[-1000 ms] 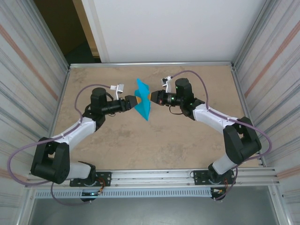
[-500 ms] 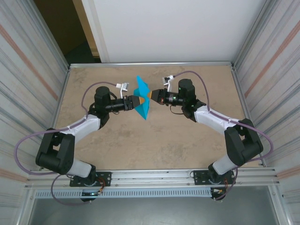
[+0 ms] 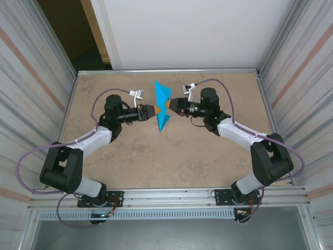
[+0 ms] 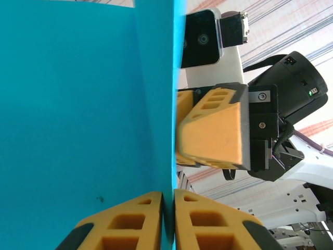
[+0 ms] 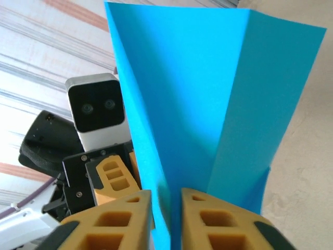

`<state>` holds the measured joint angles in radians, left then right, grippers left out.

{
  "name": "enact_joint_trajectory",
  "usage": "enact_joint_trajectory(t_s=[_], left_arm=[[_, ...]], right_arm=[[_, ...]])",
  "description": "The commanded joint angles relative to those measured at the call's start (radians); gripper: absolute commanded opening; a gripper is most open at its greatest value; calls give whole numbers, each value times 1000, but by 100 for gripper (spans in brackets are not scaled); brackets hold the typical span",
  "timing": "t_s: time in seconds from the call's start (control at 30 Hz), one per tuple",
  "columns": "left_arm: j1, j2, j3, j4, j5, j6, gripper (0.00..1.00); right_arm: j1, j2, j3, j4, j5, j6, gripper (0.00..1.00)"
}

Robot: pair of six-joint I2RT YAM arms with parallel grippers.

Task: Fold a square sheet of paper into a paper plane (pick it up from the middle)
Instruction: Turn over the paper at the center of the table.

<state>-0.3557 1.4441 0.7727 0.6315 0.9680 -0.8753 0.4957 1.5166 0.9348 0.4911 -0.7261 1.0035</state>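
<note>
The turquoise-blue sheet of paper (image 3: 163, 104), folded along a centre crease, stands on edge in the air above the table's far middle. My left gripper (image 3: 154, 111) reaches it from the left. In the left wrist view its orange fingers (image 4: 140, 219) press together on the paper's (image 4: 88, 104) edge, so the left gripper (image 4: 168, 200) is shut on it. My right gripper (image 3: 167, 105) faces it from the right. In the right wrist view the right gripper (image 5: 166, 200) stands slightly open, its fingers astride the paper's (image 5: 208, 94) crease with a gap on each side.
The beige table (image 3: 171, 151) is walled by striped, cloth-like panels on the left (image 3: 31, 104) and right (image 3: 302, 94). Both arms stretch inward from their bases at the near rail (image 3: 171, 195). The left gripper's camera and fingers (image 5: 114, 177) sit just behind the paper.
The left jaws have closed onto the paper. The right jaws, shut on it before, have parted a little. The paper now stands more edge-on and slightly further right.
</note>
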Motion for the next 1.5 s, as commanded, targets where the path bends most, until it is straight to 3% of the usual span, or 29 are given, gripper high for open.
enact_joint_trajectory(t_s=[0.0,0.1,0.2,0.27,0.37,0.47,0.6,0.7,0.93,1.07,1.27,1.47], left_arm=[[-5,2,34,-30,-2,44,12],[-2,-19,52,-173,-49,141,12],[-6,-54,111,-468,-187,326,12],[-31,-69,169,-681,-373,463,12],[-134,-49,273,-947,-775,646,12],[-223,32,380,-1110,-1101,722,12],[-310,155,487,-1223,-1446,781,12],[-346,269,568,-1302,-1621,803,12],[-414,519,700,-1364,-1849,830,12],[-437,643,763,-1366,-1915,843,12],[-464,785,831,-1372,-1910,850,14],[-482,829,855,-1375,-1849,838,17]], right_arm=[[-16,-52,-3,-95,24,-41,35],[-35,-101,-2,-247,110,-115,52],[-51,-166,1,-421,240,-207,62],[-59,-203,-4,-502,318,-249,65],[-71,-250,-7,-606,432,-286,66],[-87,-289,-32,-659,502,-289,67],[-115,-343,-77,-713,572,-268,67],[-141,-390,-122,-747,620,-240,67],[-207,-501,-203,-821,673,-204,67],[-231,-522,-226,-835,662,-198,67],[-240,-522,-241,-842,660,-194,67],[-242,-503,-241,-836,648,-192,67]])
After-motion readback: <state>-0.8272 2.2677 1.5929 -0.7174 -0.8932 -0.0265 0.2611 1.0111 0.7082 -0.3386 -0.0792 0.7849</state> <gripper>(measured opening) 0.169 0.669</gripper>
